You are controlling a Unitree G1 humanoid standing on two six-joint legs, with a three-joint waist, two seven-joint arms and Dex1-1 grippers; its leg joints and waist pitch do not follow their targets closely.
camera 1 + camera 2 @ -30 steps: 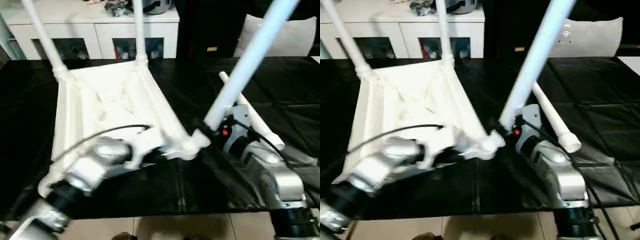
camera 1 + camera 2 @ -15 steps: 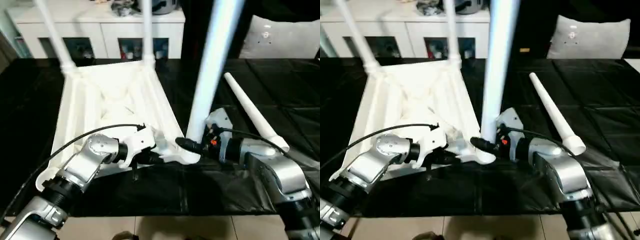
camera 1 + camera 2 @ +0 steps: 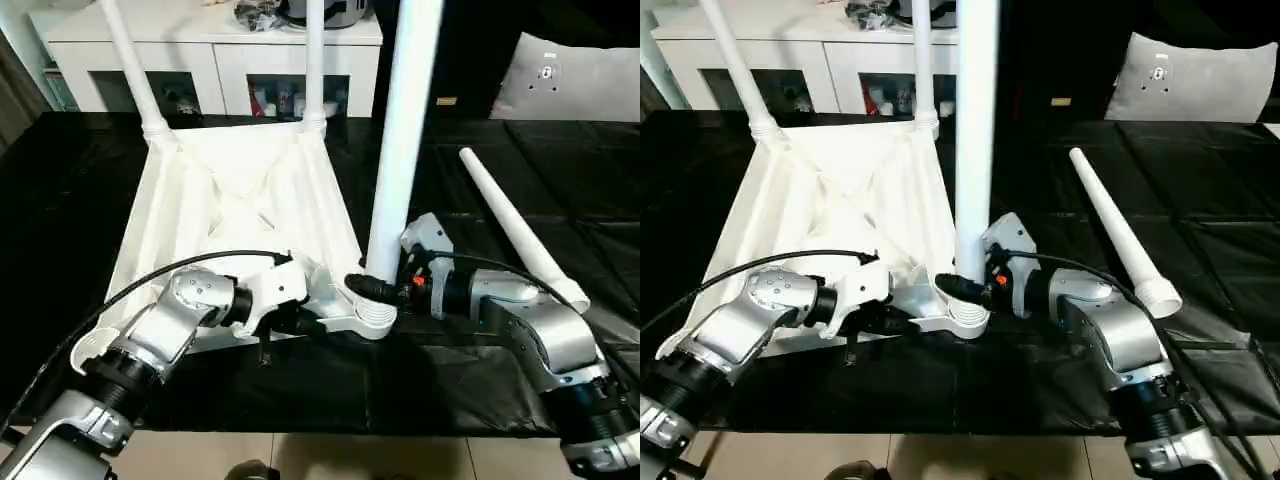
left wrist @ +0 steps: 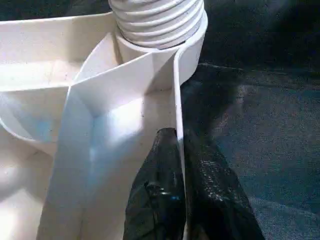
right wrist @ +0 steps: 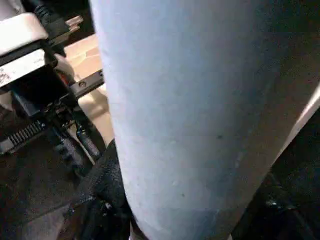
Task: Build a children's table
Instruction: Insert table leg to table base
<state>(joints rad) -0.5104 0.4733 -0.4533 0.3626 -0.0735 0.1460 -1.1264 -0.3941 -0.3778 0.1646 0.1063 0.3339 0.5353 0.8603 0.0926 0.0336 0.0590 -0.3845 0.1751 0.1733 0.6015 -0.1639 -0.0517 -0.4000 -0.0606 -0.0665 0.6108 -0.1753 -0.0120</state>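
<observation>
Two legs [image 3: 130, 65] stand in the tabletop [image 3: 230, 190]; right gripper [image 3: 372, 289] clasps the third leg [image 3: 400, 140] in its socket, left gripper [image 4: 177, 150] pinches the rim, the fourth leg [image 3: 515, 235] lies at frame right.

I am finding no text, label or number that I can read; the small print on my left wrist's white label [image 5: 22, 75] is staying illegible

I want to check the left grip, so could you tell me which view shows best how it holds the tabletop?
The left wrist view: the left gripper pinches the tabletop rim wall near the corner socket. The eye views show that grip from above, its contact partly hidden.
</observation>
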